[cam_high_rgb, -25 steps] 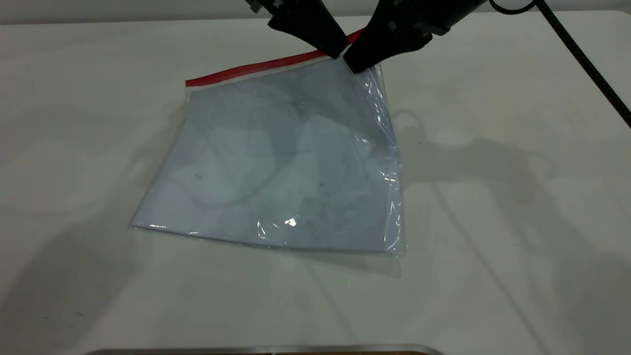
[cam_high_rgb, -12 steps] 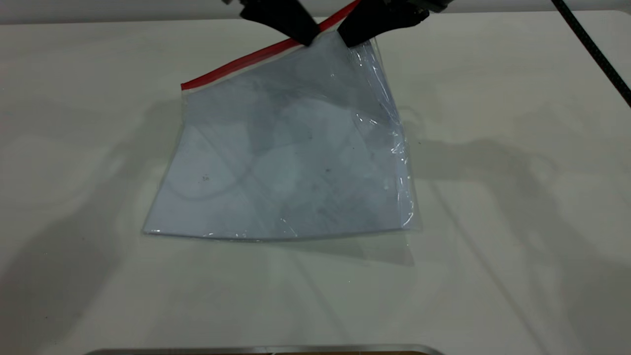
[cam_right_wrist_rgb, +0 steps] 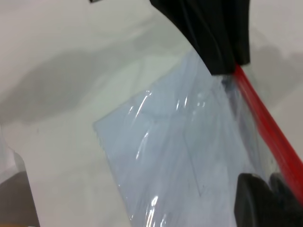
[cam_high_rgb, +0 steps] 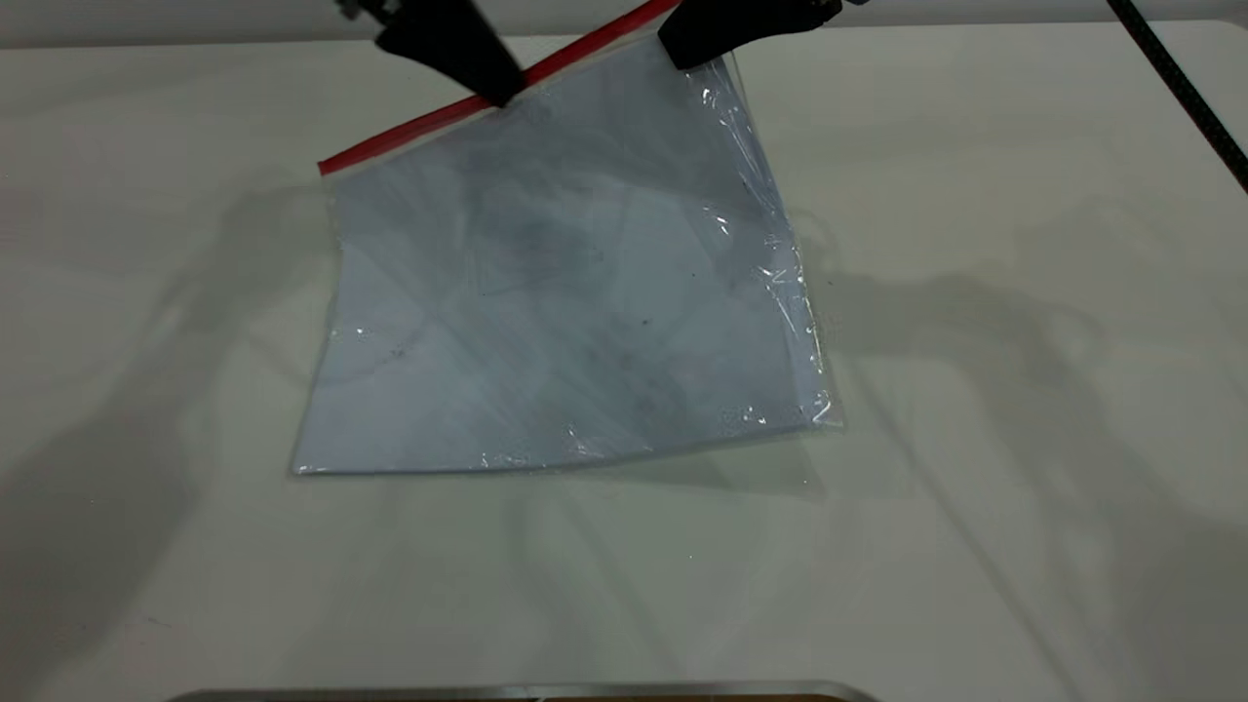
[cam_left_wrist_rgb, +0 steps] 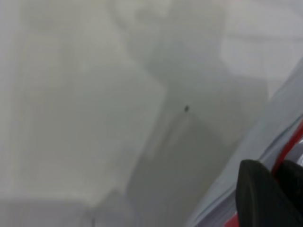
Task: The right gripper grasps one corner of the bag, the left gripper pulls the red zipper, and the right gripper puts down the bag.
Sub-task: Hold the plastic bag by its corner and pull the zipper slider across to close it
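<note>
Two grippers on bag, top edge lifted off table. Right gripper pinching corner, left gripper clamped on red zipper mid-strip. Weak corner pinch could slip, bag drops.

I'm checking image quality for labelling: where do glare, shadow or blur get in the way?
Exterior view: glare glints along the bag's crinkled right edge, and soft arm shadows fall on the table. Left wrist view: mostly blurred, with the left hand and red zipper at one corner. Right wrist view: sharper, with bright streaks on the plastic.
</note>
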Robot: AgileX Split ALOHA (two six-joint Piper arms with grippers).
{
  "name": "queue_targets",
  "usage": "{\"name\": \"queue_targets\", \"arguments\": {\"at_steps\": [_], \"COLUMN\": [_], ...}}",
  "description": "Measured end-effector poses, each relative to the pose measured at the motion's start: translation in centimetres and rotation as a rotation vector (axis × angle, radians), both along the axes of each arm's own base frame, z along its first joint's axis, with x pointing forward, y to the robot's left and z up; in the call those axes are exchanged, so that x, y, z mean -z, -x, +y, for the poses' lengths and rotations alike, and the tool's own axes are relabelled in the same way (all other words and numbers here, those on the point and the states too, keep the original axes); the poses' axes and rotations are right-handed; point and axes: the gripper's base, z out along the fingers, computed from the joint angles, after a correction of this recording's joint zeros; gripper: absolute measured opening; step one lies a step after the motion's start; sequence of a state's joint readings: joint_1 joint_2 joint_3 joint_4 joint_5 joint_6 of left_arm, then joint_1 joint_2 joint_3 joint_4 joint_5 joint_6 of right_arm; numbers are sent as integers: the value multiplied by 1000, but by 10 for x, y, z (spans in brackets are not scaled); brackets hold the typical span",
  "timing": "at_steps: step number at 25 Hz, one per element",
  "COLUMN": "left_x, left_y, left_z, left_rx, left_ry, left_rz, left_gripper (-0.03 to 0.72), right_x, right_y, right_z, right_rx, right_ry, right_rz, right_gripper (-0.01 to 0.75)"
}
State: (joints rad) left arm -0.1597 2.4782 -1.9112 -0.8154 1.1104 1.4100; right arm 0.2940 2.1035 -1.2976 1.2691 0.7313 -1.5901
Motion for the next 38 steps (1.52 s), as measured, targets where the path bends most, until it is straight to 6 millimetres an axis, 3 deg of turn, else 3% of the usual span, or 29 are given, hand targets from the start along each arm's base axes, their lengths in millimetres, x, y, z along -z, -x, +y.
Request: {"name": "queue_targets", "arguments": {"at_steps": [22,27,33,35,38], "left_x": [20,23,17,5,-31], "left_y": [-9,-8,-11,-13,-15], "left_z": [101,108,100,96,88], "left_rx": [-234,-275,-342,-373,-413], "left_ry": [-402,-461,-340,-273,-160], "left_rz": [115,138,168,161,128], "left_gripper": [105,105,143,183,249], "right_x": [-3,-3,0,5,23], "right_y": [-3,-3,-8,-12,-22], "right_z": [-4,-5,-10,-13,-22], "right_rx": [24,28,59,98,211], "right_ry": [-25,-21,33,72,158], "right_rz": [4,0,-36,-55,-82], "right_gripper": [33,33,36,46,92]}}
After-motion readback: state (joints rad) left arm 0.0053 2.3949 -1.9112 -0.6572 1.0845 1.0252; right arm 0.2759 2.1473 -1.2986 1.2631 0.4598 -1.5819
